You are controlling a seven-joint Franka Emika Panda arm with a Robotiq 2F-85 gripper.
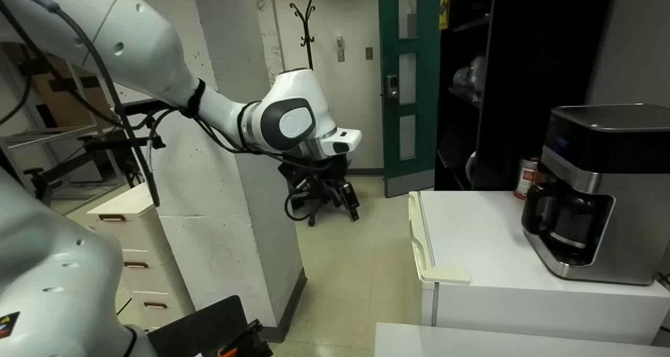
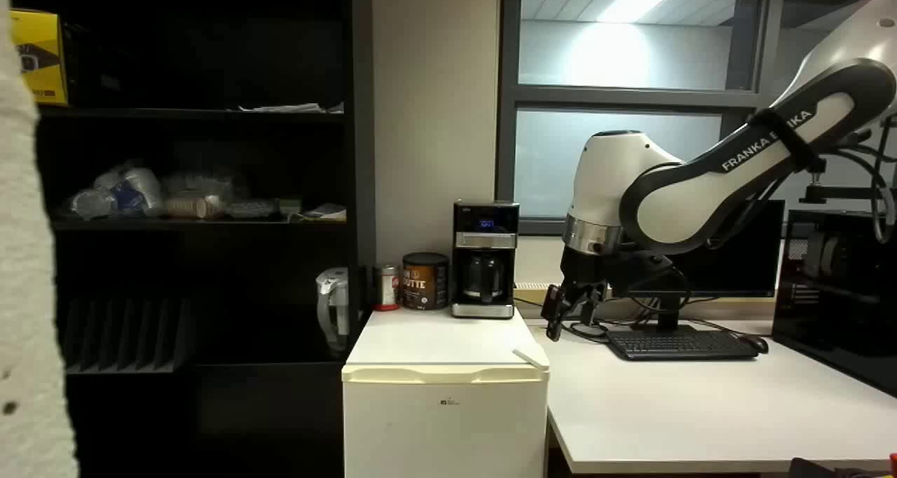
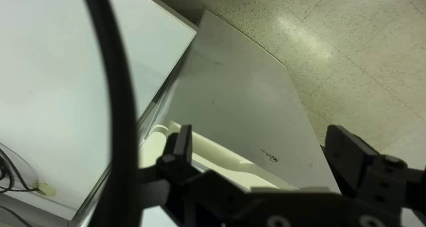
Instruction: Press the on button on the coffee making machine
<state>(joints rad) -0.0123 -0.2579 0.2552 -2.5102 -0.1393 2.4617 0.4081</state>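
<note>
The coffee making machine (image 1: pixel 636 215) is a boxy black and steel drip maker with a silvery front band. In an exterior view, its front (image 2: pixel 485 240) shows a blue lit display (image 2: pixel 487 223). A glass carafe (image 2: pixel 483 278) sits in its lower recess. The on button is too small to make out. The machine is out of the wrist view. My gripper (image 1: pixel 334 213) hangs in the air pointing down, well apart from the machine; it also shows in an exterior view (image 2: pixel 571 326). In the wrist view, the gripper (image 3: pixel 263 145) has its fingers wide apart with nothing between them.
The machine stands on a white mini fridge (image 1: pixel 471 231), whose door front (image 3: pixel 239 87) lies below my gripper. A red-white can (image 2: pixel 387 287) and brown tub (image 2: pixel 425 282) stand beside the machine. A white desk (image 2: pixel 687 401) holds a keyboard (image 2: pixel 680 343) and monitor (image 2: pixel 743 268). A dark shelf (image 2: pixel 210 366) adjoins.
</note>
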